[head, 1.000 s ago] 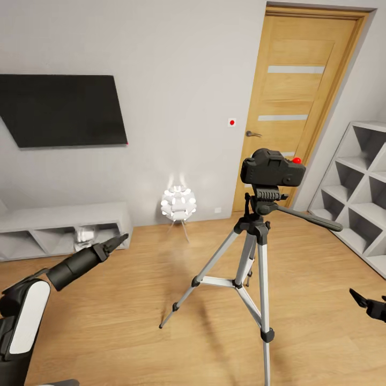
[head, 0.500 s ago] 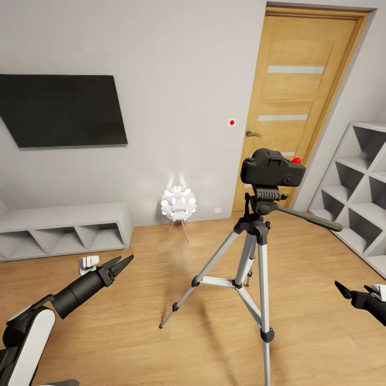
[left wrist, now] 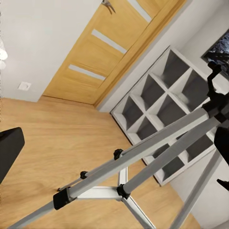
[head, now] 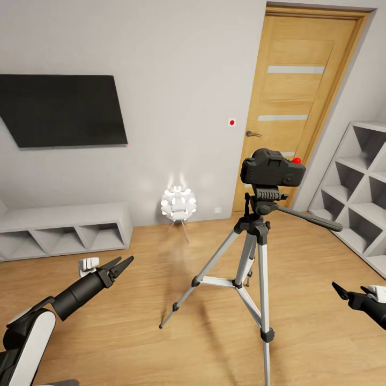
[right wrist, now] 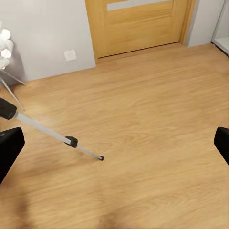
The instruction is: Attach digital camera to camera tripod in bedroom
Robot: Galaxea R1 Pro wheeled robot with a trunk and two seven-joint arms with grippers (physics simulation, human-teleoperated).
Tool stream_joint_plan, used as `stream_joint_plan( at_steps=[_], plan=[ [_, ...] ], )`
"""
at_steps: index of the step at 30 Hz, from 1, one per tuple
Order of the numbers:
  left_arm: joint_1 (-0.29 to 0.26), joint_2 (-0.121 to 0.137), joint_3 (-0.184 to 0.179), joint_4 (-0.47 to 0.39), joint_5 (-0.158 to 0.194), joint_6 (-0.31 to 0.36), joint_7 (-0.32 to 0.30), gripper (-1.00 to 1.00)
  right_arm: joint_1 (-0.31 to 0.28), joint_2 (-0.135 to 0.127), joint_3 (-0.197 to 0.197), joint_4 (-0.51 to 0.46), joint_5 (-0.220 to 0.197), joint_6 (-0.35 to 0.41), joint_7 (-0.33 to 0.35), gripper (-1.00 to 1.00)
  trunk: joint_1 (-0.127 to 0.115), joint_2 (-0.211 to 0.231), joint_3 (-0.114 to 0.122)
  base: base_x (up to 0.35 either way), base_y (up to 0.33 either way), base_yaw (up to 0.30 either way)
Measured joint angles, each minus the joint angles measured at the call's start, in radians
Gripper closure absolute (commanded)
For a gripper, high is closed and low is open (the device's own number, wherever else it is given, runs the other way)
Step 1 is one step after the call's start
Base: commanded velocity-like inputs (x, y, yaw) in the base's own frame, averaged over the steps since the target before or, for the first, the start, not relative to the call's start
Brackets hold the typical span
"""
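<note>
Light wood flooring (head: 134,321) is spreading across the bedroom. At eight o'clock the left gripper (head: 122,264) is hovering, fingers spread, holding nothing; at four o'clock the right gripper (head: 351,294) is hanging likewise parted and empty. One camera tripod (head: 257,252) is standing at centre, one digital camera (head: 272,168) sitting on its head. Beyond, one door (head: 297,102) at one o'clock, one TV (head: 61,110) at ten.

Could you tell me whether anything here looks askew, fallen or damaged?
Nothing stands out. The digital camera sits level on the camera tripod, whose legs are spread on the floor, and both tools hang apart from it.
</note>
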Motion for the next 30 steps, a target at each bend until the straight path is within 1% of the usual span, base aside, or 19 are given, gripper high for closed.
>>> stream_joint_plan(
  at_steps=[3,8,10,15,18,22,27,30],
  plan=[
    [0.001,-0.001,0.0,0.007,-0.001,-0.006,0.002,-1.0,0.01,0.019,0.0,0.026,0.001,-0.006,0.002,-1.0,0.0,0.0,0.0,0.0,0.0,0.0],
    [0.001,-0.001,-0.002,0.023,-0.001,-0.015,0.003,-1.0,0.013,0.029,0.0,0.045,0.0,0.007,-0.002,-1.0,0.0,0.0,0.0,0.0,0.0,0.0],
    [0.001,-0.002,-0.002,0.027,0.0,-0.017,0.003,-1.0,0.014,0.031,0.0,0.052,0.0,0.012,-0.003,-1.0,0.0,0.0,0.0,0.0,0.0,0.0],
    [0.001,-0.006,-0.002,0.035,0.0,-0.019,0.003,-1.0,0.017,0.036,0.0,0.108,0.001,0.019,-0.005,-1.0,0.0,0.0,0.0,0.0,0.0,0.0],
    [0.002,-0.007,-0.002,0.039,0.0,-0.02,0.003,-1.0,0.017,0.036,0.0,0.115,0.0,0.019,-0.006,-1.0,0.0,0.0,0.0,0.0,0.0,0.0],
    [0.003,-0.008,-0.003,0.058,0.0,-0.042,0.002,-1.0,0.017,0.037,0.0,0.118,0.0,0.02,-0.006,-1.0,0.0,0.0,0.0,0.0,0.0,0.0],
    [0.004,-0.009,-0.005,0.105,0.0,-0.074,-0.001,-1.0,0.016,0.037,0.0,0.12,0.0,0.02,-0.005,-1.0,0.0,0.0,0.0,0.0,0.0,0.0],
    [0.004,-0.009,-0.005,0.114,0.001,-0.078,-0.001,-1.0,0.016,0.037,0.0,0.12,0.0,0.02,-0.006,-1.0,0.0,0.0,0.0,0.0,0.0,0.0]
  ],
)
